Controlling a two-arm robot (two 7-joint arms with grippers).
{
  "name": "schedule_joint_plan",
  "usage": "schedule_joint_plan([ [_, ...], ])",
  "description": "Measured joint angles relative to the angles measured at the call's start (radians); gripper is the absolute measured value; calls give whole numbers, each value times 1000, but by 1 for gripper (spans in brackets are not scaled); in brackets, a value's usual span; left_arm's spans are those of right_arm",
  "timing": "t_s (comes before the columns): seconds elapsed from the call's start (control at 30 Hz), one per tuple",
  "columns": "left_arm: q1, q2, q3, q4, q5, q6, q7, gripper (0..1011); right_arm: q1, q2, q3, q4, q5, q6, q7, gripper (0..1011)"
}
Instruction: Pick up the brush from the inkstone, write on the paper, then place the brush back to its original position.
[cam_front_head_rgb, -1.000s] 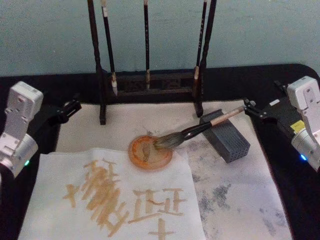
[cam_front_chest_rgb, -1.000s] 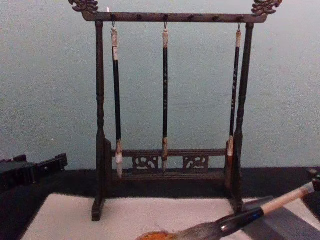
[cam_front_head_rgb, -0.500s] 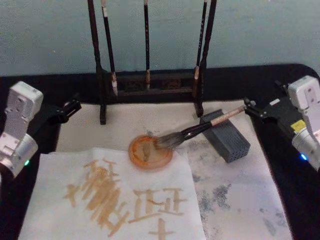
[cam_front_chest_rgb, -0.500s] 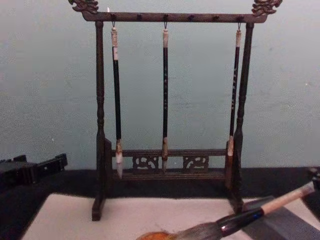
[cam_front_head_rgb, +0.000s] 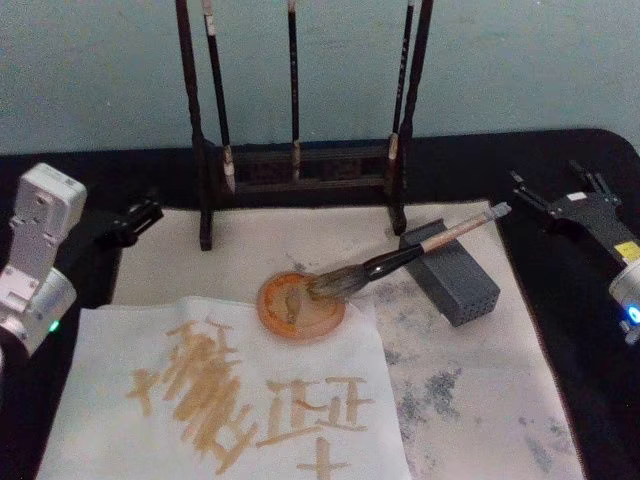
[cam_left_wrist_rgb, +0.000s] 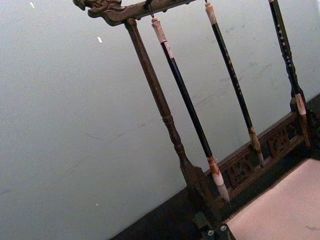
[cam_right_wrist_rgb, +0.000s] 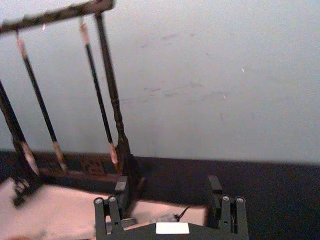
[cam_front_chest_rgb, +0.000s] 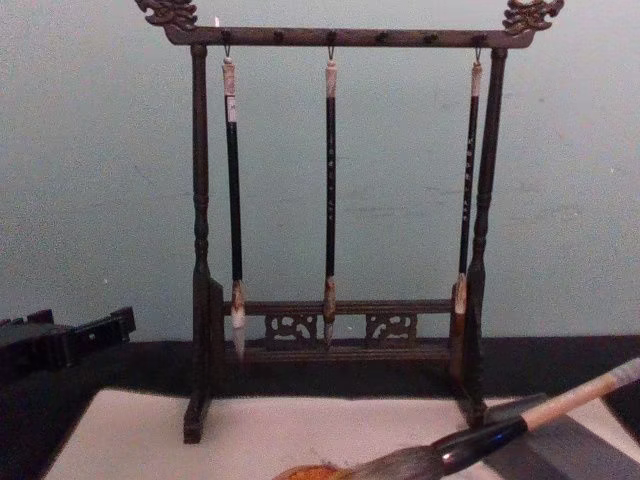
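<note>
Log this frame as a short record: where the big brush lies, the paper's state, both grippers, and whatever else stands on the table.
brush: thick beige-handled calligraphy brush, tuft on the round orange dish, handle propped on the grey block
paper: white sheet, flat, bearing tan brush strokes, nearer the robot than the dish
right gripper: open, holding nothing, apart from the handle's end, to its right
left gripper: parked at the table's left
behind: dark wooden rack, three thin brushes hanging
</note>
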Motion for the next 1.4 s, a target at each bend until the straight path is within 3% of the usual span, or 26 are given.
schedule_joint_plan([
  [0.07, 0, 0, 0, 0, 0, 0, 0, 1002, -15, -12, 24, -7, 55, 18, 19, 1006],
  [0.2, 0, 0, 0, 0, 0, 0, 0, 1002, -53, -52, 83, -12, 207, 84, 70, 1006],
  [0.33, 0, 0, 0, 0, 0, 0, 0, 1002, -69, -77, 110, -10, 280, 120, 88, 1006],
  [0.5, 0, 0, 0, 0, 0, 0, 0, 1002, -78, -114, 148, 15, 450, 205, 115, 1006],
  [0.53, 0, 0, 0, 0, 0, 0, 0, 1002, -78, -114, 148, 15, 450, 205, 115, 1006],
  [0.6, 0, 0, 0, 0, 0, 0, 0, 1002, -77, -122, 159, 21, 523, 260, 112, 1006],
  [0.7, 0, 0, 0, 0, 0, 0, 0, 1002, -71, -128, 167, 27, 586, 310, 93, 1006],
  [1.03, 0, 0, 0, 0, 0, 0, 0, 1002, -31, -147, 178, 66, 731, 411, 25, 1006],
  [1.23, 0, 0, 0, 0, 0, 0, 0, 1002, 0, -161, 161, 95, 781, 436, 19, 1006],
  [1.4, 0, 0, 0, 0, 0, 0, 0, 1002, 33, -172, 134, 128, 794, 437, 26, 1006],
])
